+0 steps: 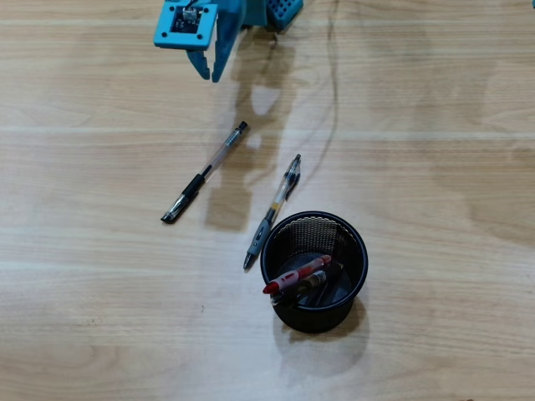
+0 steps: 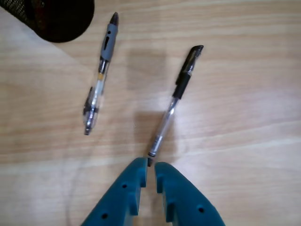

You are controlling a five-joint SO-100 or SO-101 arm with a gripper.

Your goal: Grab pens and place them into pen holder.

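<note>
Your blue claw [image 2: 150, 172] hung nearly closed and empty above the clear black-capped pen [image 2: 173, 104] on the wooden table [image 2: 244, 94], so next you likely needed to open and descend.

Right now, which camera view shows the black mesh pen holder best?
The overhead view. It shows the whole pen holder, its round rim and the pens inside it, including a red one. In the wrist view only a dark part of the pen holder shows at the top left corner.
</note>
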